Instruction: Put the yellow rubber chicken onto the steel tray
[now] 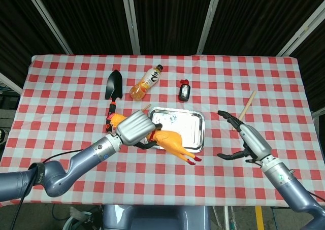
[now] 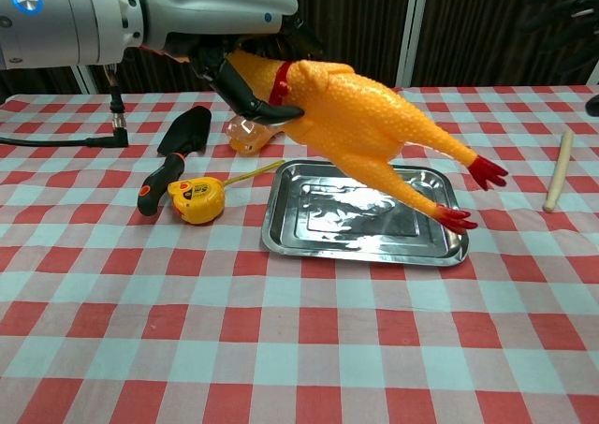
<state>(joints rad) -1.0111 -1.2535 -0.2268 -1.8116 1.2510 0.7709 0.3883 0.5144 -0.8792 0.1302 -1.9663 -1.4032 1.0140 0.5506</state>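
steel tray (image 2: 281, 241) bare | tape measure (image 2: 196, 199) (left), stick (image 2: 558, 169) right

Head looks down; chest faces tray (image 2: 281, 241).

red-checked table (image 1: 284, 77) before dark curtains (image 1: 167, 17)

Yellow rubber chicken (image 2: 365, 124): head sticking out past the left hand (image 2: 248, 78) | steel tray (image 2: 309, 241): far rim partly covered by the chicken | orange bottle (image 2: 245, 136): mostly hidden in chest view (clear in head view) | right hand (image 2: 562, 3): dark, blurred, cut off at the top right corner
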